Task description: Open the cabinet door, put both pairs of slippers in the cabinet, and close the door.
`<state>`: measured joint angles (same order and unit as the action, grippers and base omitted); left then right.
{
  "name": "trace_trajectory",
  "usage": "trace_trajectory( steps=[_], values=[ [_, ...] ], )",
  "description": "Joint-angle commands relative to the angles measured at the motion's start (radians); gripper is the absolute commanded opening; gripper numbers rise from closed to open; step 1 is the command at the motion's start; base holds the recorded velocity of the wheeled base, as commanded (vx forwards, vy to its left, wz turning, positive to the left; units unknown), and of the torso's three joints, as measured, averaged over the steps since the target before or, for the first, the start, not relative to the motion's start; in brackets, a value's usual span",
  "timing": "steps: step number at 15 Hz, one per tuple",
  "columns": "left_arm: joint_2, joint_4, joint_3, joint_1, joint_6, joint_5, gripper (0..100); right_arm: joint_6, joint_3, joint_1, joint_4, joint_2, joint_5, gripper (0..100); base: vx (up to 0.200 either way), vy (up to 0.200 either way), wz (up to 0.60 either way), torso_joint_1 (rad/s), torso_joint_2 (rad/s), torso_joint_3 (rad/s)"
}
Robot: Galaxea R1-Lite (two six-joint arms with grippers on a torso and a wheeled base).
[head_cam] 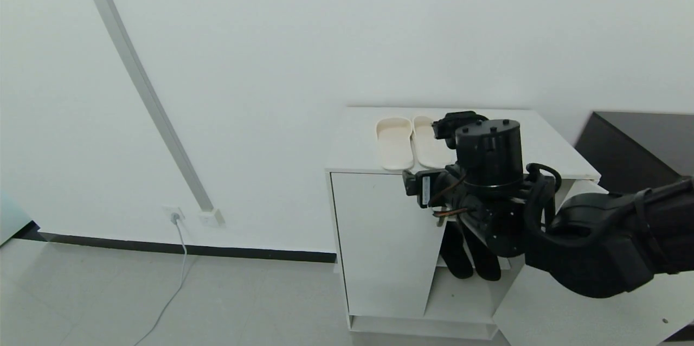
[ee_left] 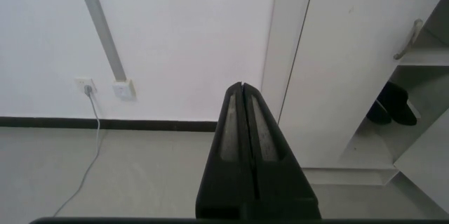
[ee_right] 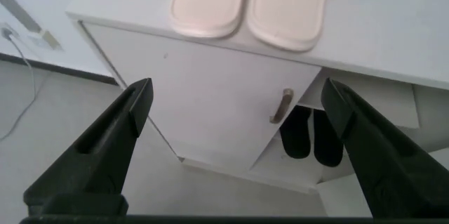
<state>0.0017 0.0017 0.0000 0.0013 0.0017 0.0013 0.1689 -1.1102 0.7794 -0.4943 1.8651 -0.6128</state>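
While the left gripper (ee_left: 242, 112) is hanging well apart from the cabinet (head_cam: 379, 243), its fingers pressed together, the cream slippers (head_cam: 412, 142) are lying side by side on the cabinet top. Lower down, the black slippers (head_cam: 470, 259) are sitting on the inner shelf (right door (head_cam: 569, 308) hanging open). The right gripper (ee_right: 236, 87) is hovering above the cabinet's front edge, fingers spread wide apart.

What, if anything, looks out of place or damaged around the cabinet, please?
Nothing stands out. The white slippers lie neatly side by side on top of the cabinet, the black slippers sit together inside, and nothing looks spilled or damaged.
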Motion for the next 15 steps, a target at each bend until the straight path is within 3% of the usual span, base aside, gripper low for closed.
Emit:
trace_trajectory(
  steps=[1, 8, 10, 15],
  values=[
    [0.001, 0.0, 0.0, 0.0, 0.0, 0.0, 0, 0.024, -0.066, -0.037, 0.037, 0.016, 0.001, 100, 0.0, 0.0, 0.0, 0.0, 0.0, 0.0],
    [0.001, 0.0, 0.0, 0.0, 0.001, 0.0, 0, 0.053, -0.091, -0.045, 0.014, 0.091, 0.016, 100, 0.0, 0.0, 0.0, 0.0, 0.0, 0.0],
    [0.001, 0.0, 0.0, 0.0, 0.001, 0.0, 0, 0.02, -0.177, -0.045, 0.003, 0.172, 0.015, 100, 0.0, 0.0, 0.0, 0.0, 0.0, 0.0],
    [0.001, 0.0, 0.0, 0.0, 0.001, 0.0, 0, 0.018, -0.24, -0.06, 0.003, 0.235, 0.01, 100, 0.2, 0.0, 0.0, 0.0, 0.0, 0.002]
  ],
)
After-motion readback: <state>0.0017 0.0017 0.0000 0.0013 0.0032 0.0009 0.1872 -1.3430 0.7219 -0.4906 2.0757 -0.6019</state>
